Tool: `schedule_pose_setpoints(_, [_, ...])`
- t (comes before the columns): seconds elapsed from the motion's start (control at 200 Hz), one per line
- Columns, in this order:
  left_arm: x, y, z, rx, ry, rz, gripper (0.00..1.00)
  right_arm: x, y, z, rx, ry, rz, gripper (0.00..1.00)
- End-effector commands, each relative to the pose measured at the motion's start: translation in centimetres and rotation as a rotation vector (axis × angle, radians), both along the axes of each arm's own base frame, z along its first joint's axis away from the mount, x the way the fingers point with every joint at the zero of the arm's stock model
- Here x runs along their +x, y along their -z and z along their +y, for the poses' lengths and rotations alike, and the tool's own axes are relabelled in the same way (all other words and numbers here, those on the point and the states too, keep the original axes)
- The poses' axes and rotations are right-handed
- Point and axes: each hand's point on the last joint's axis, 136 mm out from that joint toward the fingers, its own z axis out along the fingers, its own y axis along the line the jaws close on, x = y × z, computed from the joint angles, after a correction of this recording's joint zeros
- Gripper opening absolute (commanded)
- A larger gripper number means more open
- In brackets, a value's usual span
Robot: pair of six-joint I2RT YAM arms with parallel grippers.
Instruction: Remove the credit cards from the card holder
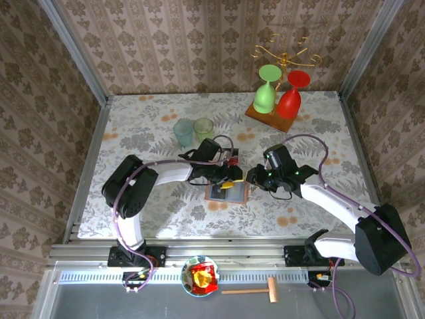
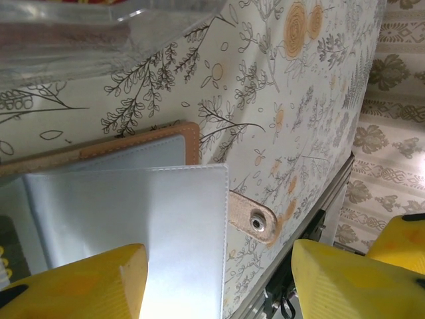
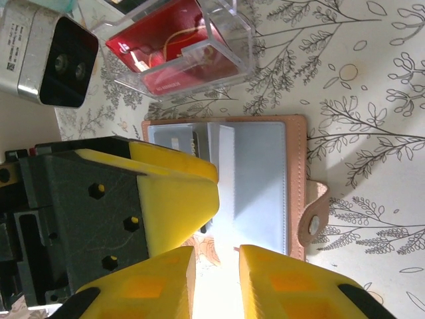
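On the floral-patterned table (image 1: 133,199) the left gripper (image 2: 219,282) hangs with its yellow jaws spread wide over the tan leather folding card holder (image 3: 265,166). The holder lies open at the table's middle, grey-blue inside up. The right gripper (image 3: 216,272) hangs part open and empty near one raised grey-blue leaf (image 3: 229,173) of it. Just beside it stands a clear plastic box (image 3: 232,40) with red credit cards (image 3: 166,56) inside.
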Motion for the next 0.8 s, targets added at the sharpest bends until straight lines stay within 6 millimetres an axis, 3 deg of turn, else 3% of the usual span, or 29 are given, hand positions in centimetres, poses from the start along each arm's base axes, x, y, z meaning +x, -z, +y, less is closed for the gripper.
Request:
schedule_pose_setpoints(0.0, [-0.5,0.0,-0.9,-0.024,0.020,0.012,0.60,-0.3,0.2,-0.4,0.002,0.022,0.012,0.25])
schedule_pose_setpoints(0.165, [-0.4,-0.3,-0.8,-0.029,0.016,0.004,0.60,-0.5,0.3,-0.4,0.006,0.025,0.016,0.24])
schedule_pose_setpoints(0.475, [1.1,-2.9,0.6,-0.038,-0.020,-0.075,0.59,-0.9,0.7,0.7,0.018,0.000,0.034,0.24])
schedule_pose_setpoints(0.765, [2.1,-4.0,4.0,0.005,-0.096,-0.137,0.59,-1.1,1.5,5.4,0.026,-0.112,0.062,0.24])
schedule_pose_setpoints(0.795, [2.1,-3.9,4.5,0.013,-0.105,-0.138,0.59,-1.2,2.4,5.9,0.009,-0.125,0.085,0.23])
